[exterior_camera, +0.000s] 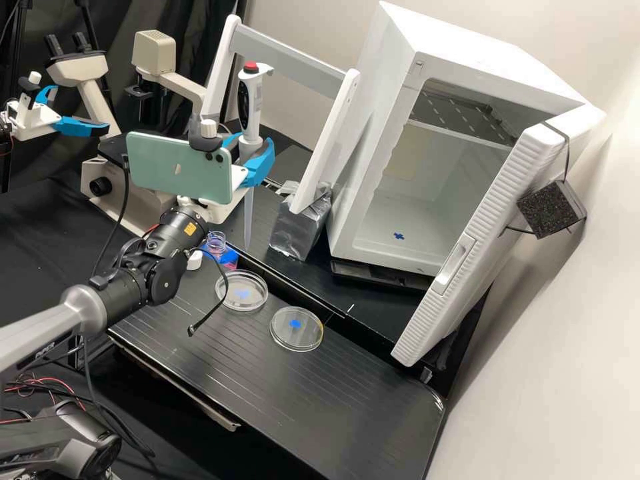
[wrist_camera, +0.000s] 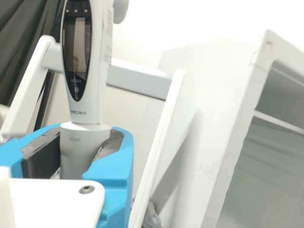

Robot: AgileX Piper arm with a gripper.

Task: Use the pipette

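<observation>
The gripper (exterior_camera: 249,156) is shut on the white pipette (exterior_camera: 251,100), which has a red top button and stands nearly upright. The pipette's long clear tip (exterior_camera: 248,220) points down, its end to the right of the open bottle (exterior_camera: 216,241) in the high view; how far apart they are in depth I cannot tell. Two clear dishes, one (exterior_camera: 242,300) nearer the bottle and the other (exterior_camera: 297,340), lie on the black bench (exterior_camera: 333,407). In the wrist view the gripper (wrist_camera: 80,152) holds the pipette (wrist_camera: 90,102) below its dark display, pads on both sides.
A white rack (exterior_camera: 327,143) stands behind the pipette, with a foil-wrapped block (exterior_camera: 300,227) at its foot. The white incubator (exterior_camera: 373,160) is open at right, its door (exterior_camera: 467,247) swung forward. A white cap (exterior_camera: 194,260) sits by the bottle; a microscope (exterior_camera: 100,180) stands behind left.
</observation>
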